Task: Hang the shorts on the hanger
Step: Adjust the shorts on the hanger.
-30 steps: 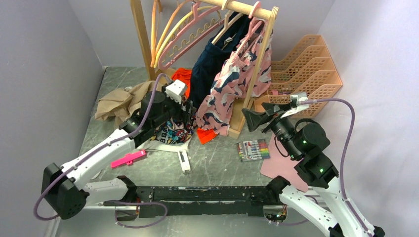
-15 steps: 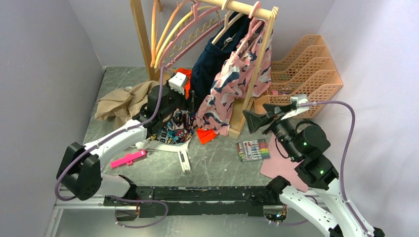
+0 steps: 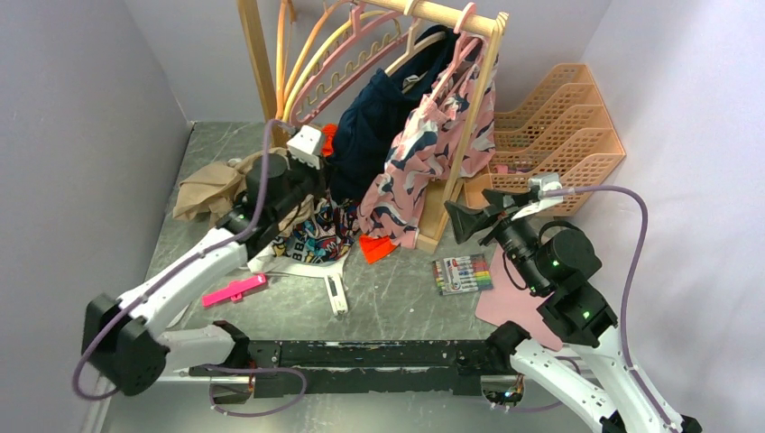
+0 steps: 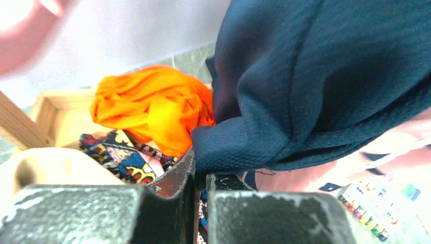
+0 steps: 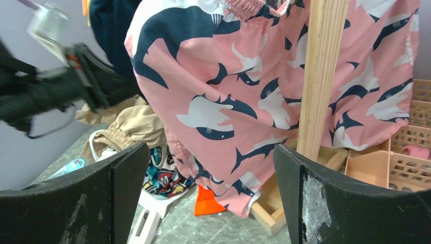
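Legible text: none confirmed in any view. Item 1: comic-print garment, lying on the tabletop just left of the wooden rack's base; bold dark characters show along its near edge in the top view, too small to read with certainty, and the left wrist view shows only coloured panels. Item 2: marker pack, on the tabletop in front of the rack's base; any printing on its packaging is too small to make out.
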Action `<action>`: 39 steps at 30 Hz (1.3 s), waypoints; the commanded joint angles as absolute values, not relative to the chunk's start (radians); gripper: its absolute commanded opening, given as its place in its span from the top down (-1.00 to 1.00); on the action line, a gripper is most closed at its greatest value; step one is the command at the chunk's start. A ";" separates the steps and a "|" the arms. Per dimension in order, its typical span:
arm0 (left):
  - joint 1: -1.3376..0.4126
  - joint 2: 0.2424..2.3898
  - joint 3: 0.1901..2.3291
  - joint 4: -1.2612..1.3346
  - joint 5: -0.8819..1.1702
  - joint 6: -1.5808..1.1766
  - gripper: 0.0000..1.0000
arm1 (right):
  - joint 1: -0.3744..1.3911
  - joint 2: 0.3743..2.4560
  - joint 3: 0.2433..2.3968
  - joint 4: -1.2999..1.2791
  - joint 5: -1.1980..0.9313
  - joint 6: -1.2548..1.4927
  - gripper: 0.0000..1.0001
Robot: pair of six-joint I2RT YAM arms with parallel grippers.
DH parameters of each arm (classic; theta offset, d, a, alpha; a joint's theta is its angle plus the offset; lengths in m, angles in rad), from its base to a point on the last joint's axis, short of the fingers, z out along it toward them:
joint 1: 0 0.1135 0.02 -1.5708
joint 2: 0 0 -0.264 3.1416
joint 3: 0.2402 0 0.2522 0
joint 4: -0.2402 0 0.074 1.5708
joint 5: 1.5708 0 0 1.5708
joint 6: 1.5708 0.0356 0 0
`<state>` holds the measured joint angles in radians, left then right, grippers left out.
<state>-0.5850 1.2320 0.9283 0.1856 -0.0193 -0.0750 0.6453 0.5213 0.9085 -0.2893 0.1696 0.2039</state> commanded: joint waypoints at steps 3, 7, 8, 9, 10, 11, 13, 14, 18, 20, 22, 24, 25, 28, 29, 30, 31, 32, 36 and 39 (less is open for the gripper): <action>-0.578 1.079 1.102 -0.088 -0.038 -0.102 0.86 | 0.644 0.541 0.925 -0.249 0.185 0.158 -0.92; -0.577 1.064 1.138 -0.189 0.054 -0.169 0.86 | 0.643 0.566 0.927 -0.226 0.170 0.165 -0.92; -0.578 1.059 1.131 -0.205 0.085 -0.185 0.86 | 0.643 0.569 0.925 -0.221 0.164 0.170 -0.92; -0.578 1.053 1.115 -0.212 0.108 -0.201 0.86 | 0.643 0.572 0.922 -0.215 0.159 0.176 -0.92; -0.578 1.044 1.086 -0.208 0.118 -0.214 0.86 | 0.643 0.573 0.917 -0.210 0.156 0.182 -0.92; -0.577 1.035 1.049 -0.196 0.116 -0.221 0.86 | 0.644 0.575 0.913 -0.206 0.152 0.188 -0.92; -0.578 1.022 0.978 -0.178 0.081 -0.226 0.82 | 0.644 0.578 0.902 -0.196 0.143 0.197 -0.92; -0.577 1.022 0.951 -0.172 0.068 -0.218 0.68 | 0.643 0.582 0.900 -0.194 0.141 0.200 -0.92; -0.578 1.070 0.917 -0.200 -0.023 -0.195 -0.16 | 0.643 0.594 0.887 -0.186 0.129 0.207 -0.92; -0.581 1.099 0.923 -0.217 -0.100 -0.189 -0.56 | 0.643 0.601 0.880 -0.180 0.122 0.212 -0.92; -0.593 1.138 0.949 -0.247 -0.193 -0.182 -0.88 | 0.643 0.610 0.875 -0.176 0.110 0.218 -0.92; -0.619 1.170 0.967 -0.276 -0.304 -0.180 -0.99 | 0.644 0.623 0.873 -0.177 0.095 0.220 -0.92; -0.641 1.185 0.971 -0.287 -0.378 -0.183 -0.99 | 0.644 0.631 0.874 -0.180 0.089 0.218 -0.92; -0.703 1.219 0.975 -0.314 -0.546 -0.217 -0.99 | 0.643 0.664 0.898 -0.200 0.078 0.201 -0.92; -0.716 1.227 0.971 -0.319 -0.586 -0.228 -0.99 | 0.644 0.674 0.911 -0.207 0.075 0.195 -0.92; -0.727 1.236 0.970 -0.326 -0.621 -0.239 -0.99 | 0.643 0.683 0.923 -0.213 0.072 0.190 -0.92; -0.741 1.246 0.970 -0.335 -0.654 -0.248 -0.98 | 0.643 0.692 0.933 -0.219 0.071 0.188 -0.92; -0.749 1.259 0.972 -0.347 -0.692 -0.256 -0.99 | 0.644 0.697 0.939 -0.222 0.070 0.188 -0.91; -0.792 1.307 0.992 -0.399 -0.799 -0.292 -0.98 | 0.644 0.690 0.925 -0.194 0.079 0.200 -0.90; -0.812 1.310 0.968 -0.374 -0.828 -0.283 -0.99 | 0.644 0.685 0.905 -0.167 0.112 0.211 -0.90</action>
